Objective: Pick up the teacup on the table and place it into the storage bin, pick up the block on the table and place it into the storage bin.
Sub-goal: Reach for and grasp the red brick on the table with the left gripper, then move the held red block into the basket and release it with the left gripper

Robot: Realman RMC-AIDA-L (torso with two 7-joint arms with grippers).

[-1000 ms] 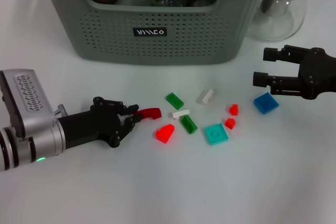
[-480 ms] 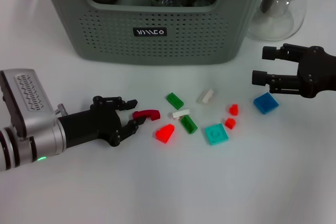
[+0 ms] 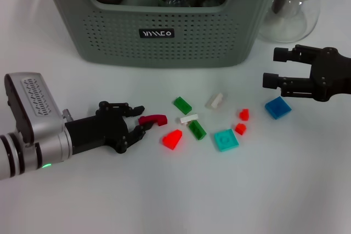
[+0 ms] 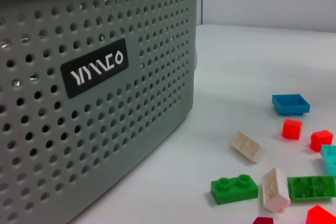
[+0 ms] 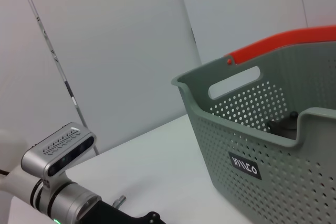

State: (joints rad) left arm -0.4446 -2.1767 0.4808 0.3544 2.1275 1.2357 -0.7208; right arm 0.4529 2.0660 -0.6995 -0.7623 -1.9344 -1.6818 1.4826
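The head camera looks forward and steeply down from above at the white table [image 3: 164,201], taking in the storage bin [image 3: 159,31] at the far edge and the scattered blocks [image 3: 225,139] nearer the robot. The left wrist camera sits low near the tabletop, close against the bin's labelled wall, looking across the same blocks. The right wrist camera sits farther off, facing that labelled wall and a pale backdrop.

- The left gripper [image 3: 139,119], shut around the dark red curved block [image 3: 153,119] a second ago, has been opened; the block has been released onto the white table [image 3: 164,190]
- The left arm has been lowered slightly
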